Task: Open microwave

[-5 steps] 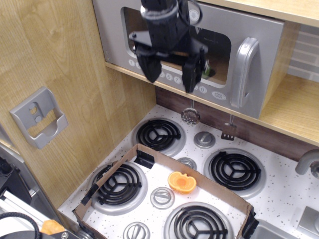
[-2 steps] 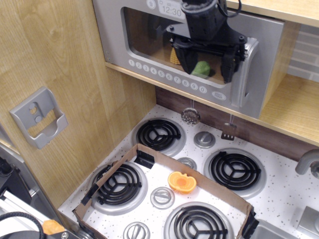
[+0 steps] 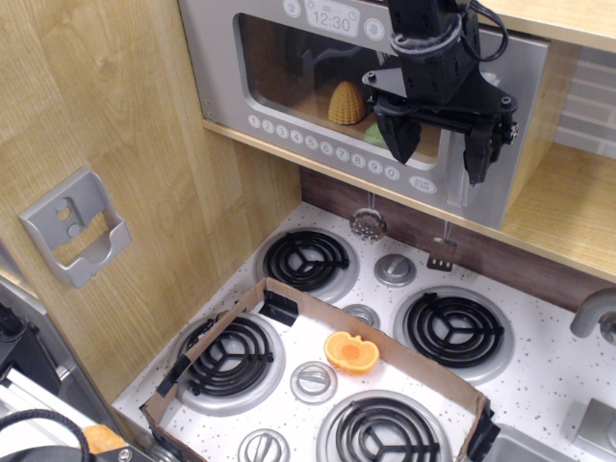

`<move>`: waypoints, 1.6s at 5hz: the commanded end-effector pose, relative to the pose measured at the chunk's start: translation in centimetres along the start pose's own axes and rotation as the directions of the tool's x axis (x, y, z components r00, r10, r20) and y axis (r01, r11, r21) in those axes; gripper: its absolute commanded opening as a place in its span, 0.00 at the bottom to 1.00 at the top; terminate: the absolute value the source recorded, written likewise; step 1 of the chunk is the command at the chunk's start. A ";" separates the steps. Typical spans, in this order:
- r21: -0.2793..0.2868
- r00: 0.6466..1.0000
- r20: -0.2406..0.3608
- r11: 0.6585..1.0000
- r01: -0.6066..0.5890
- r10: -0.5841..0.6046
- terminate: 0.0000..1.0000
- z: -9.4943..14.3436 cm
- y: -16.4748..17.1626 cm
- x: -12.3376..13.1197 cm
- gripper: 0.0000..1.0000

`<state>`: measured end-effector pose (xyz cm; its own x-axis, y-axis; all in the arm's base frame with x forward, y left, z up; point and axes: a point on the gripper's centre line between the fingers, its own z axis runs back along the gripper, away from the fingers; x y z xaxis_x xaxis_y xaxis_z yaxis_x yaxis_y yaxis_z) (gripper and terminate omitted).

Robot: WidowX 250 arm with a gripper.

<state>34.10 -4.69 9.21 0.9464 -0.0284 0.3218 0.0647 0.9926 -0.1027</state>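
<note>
My fingers [image 3: 438, 144] hang spread wide apart with nothing between them, pointing downward in front of the right part of the microwave [image 3: 289, 87]. One dark fingertip [image 3: 402, 140] hangs over the lower right corner of the clear window, and the other fingertip [image 3: 478, 159] lies right over the silver vertical handle [image 3: 460, 188], though I cannot tell whether it touches the handle or only hangs in front of it. The microwave sits high on a pale wooden shelf [image 3: 558, 207], tucked against the wooden side wall [image 3: 106, 115], and its door looks closed flat against the grey body. Through the window I see a yellow cone-shaped toy [image 3: 346, 104] and a bit of something green [image 3: 377, 137] just beside my left-hand fingertip. Above the window the clock display [image 3: 332, 18] reads 12:30, and a row of round buttons [image 3: 322, 147] runs along the bottom edge of the door. Below the shelf, a small strainer [image 3: 368, 223] and a small spatula [image 3: 442, 258] hang against the dark back panel. Farther down, on the speckled white desk [image 3: 553, 375], lie four black coil burners [image 3: 308, 261], and an open cardboard frame [image 3: 207, 332] rests across the nearer ones with an orange toy piece [image 3: 351, 352] inside it. A grey bracket [image 3: 75, 229] is fixed to the side wall, well away from me.
</note>
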 end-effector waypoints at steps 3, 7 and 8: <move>0.062 0.996 0.083 0.998 0.028 -0.033 0.00 1.3 0.3 0.9 0.00; 0.076 0.999 0.050 0.997 -0.025 0.021 0.00 1.4 2.1 -2.9 0.00; 0.091 0.999 0.016 0.995 -0.031 0.030 0.00 1.8 1.8 -3.0 1.00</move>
<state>30.07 -3.00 8.32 0.9590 0.0008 0.2833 0.0065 0.9997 -0.0248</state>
